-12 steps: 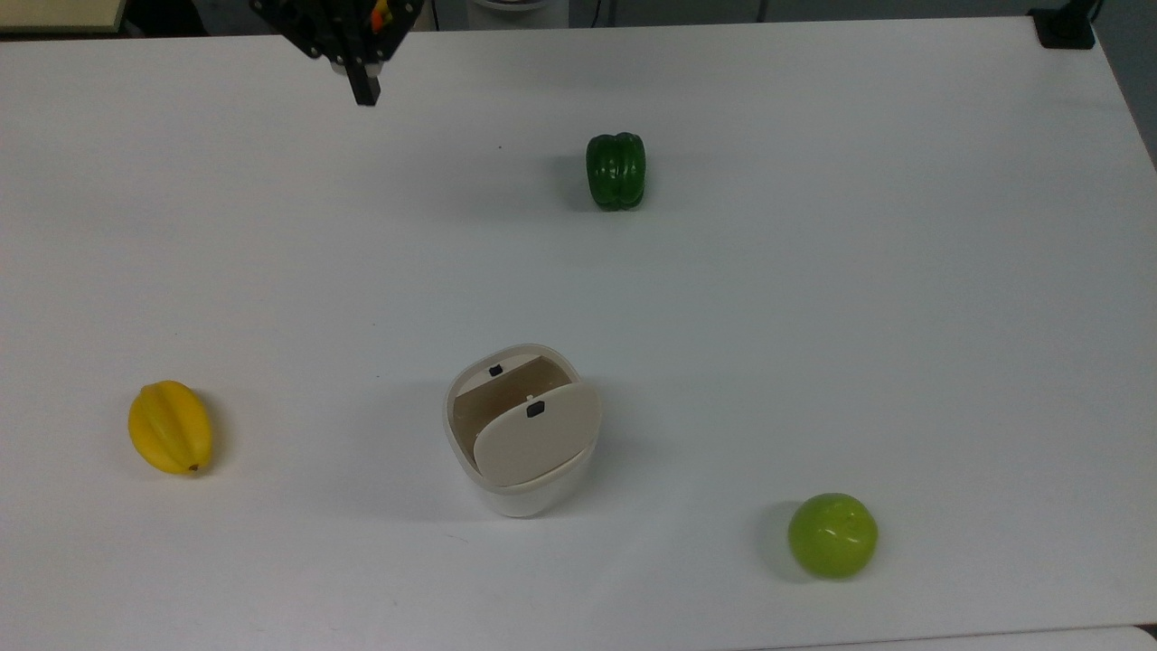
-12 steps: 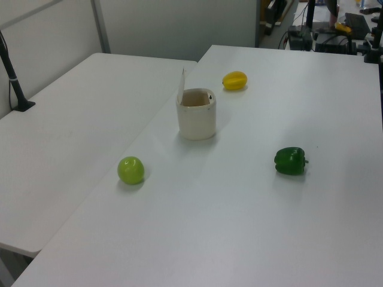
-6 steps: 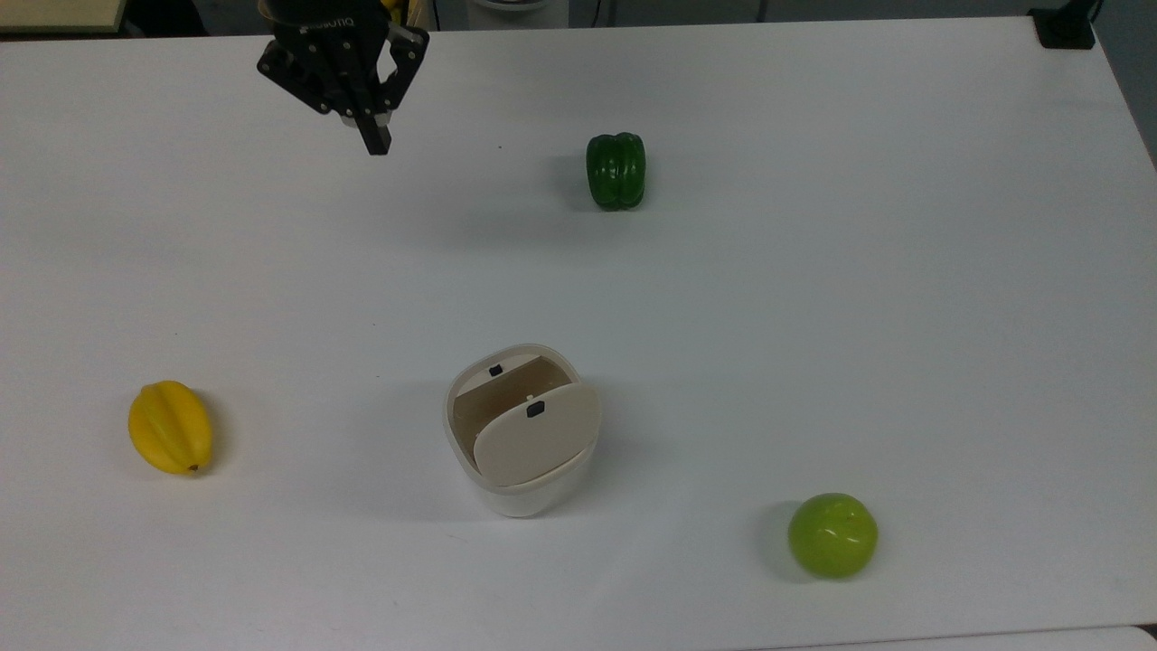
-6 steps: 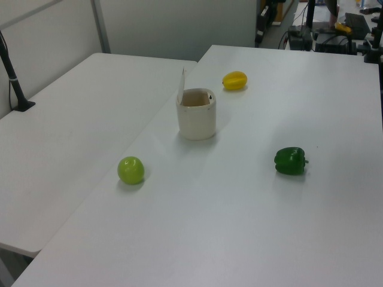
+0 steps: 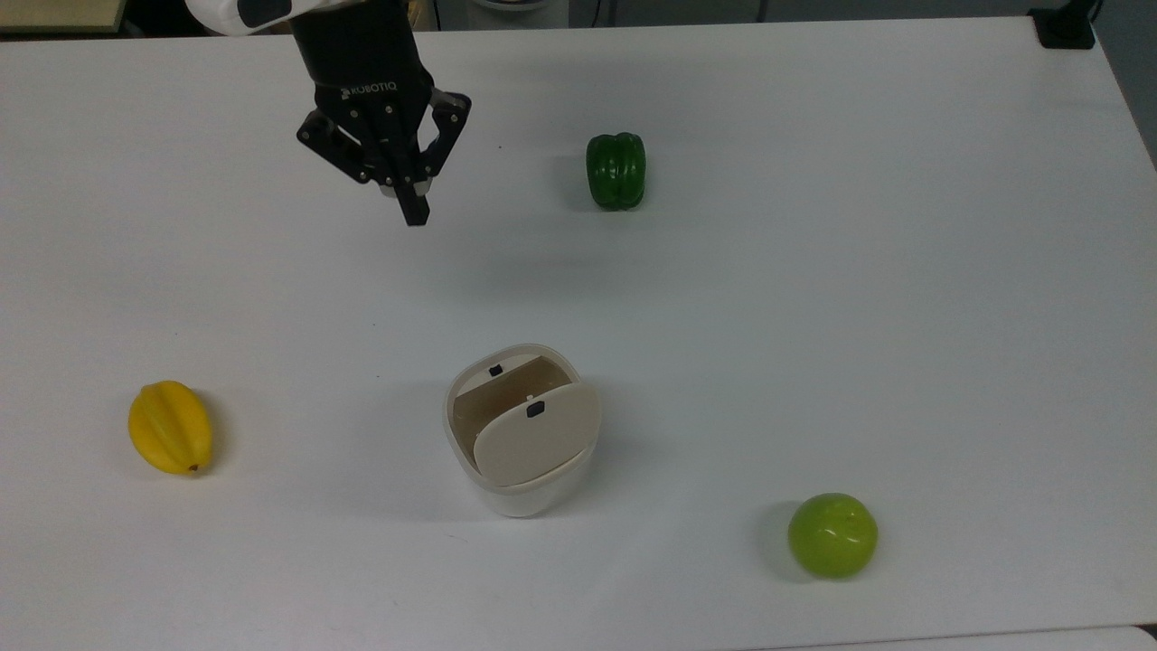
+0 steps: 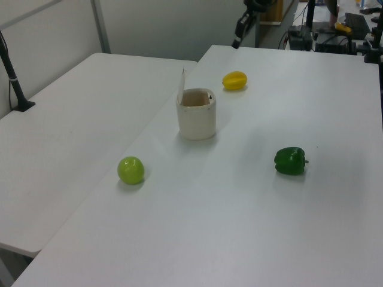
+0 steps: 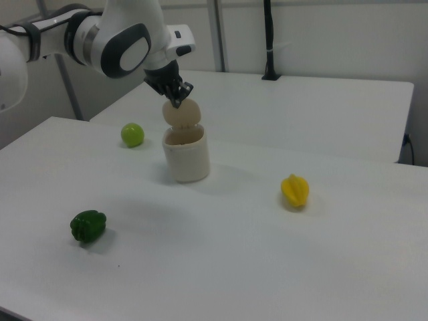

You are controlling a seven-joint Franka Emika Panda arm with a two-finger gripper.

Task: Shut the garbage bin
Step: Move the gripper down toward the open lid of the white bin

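The garbage bin (image 5: 522, 434) stands near the middle of the white table (image 5: 813, 316), a little toward the top view's lower edge, and it is open: its beige lid (image 5: 537, 432) is tipped up on its hinge, standing nearly upright in the left view (image 6: 181, 85), with a small black latch (image 5: 535, 409) showing on the lid and another black tab on the bin's far rim. The inside looks bare as far as I can see.

My gripper (image 5: 414, 213) hangs in the air above the table, well apart from the bin — toward the top view's upper left of it. My fingers are pressed together into one dark tip pointing down, and I have hold of nothing. In the right view my gripper (image 7: 177, 101) appears just above the raised lid, though the top view shows it is not over the bin.

Around the bin, each well apart from it: a yellow starfruit (image 5: 170, 427) to the top view's left, a green apple (image 5: 832, 535) to the lower right, and a green bell pepper (image 5: 616, 171) farther up — the pepper lies to the top view's right of my gripper.
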